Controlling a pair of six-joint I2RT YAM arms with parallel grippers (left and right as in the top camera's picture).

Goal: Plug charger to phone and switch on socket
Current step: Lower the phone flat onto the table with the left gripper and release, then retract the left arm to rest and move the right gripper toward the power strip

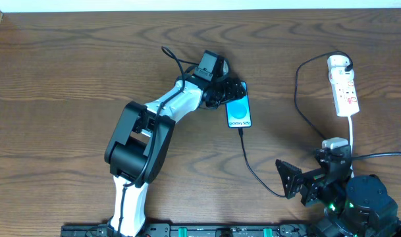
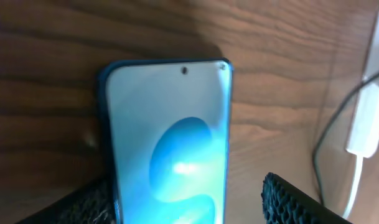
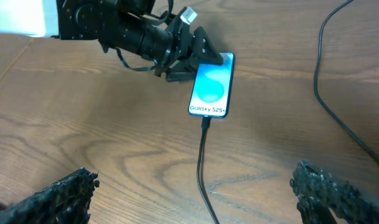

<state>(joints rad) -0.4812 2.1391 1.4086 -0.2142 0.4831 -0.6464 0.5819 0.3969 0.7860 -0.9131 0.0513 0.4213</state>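
Note:
The phone lies flat on the wooden table with its cyan screen up. The charger cable is plugged into its near end and runs toward the right arm. Another stretch loops up to the white socket strip. My left gripper is open astride the phone's far end. In the left wrist view the phone lies between the fingers, and the right finger is clear of its edge. My right gripper is open above the table, and the cable passes under its gap.
The socket's thick white cord runs down toward the right arm's base. The left arm lies diagonally across the table's middle left. The table's far edge is at the top.

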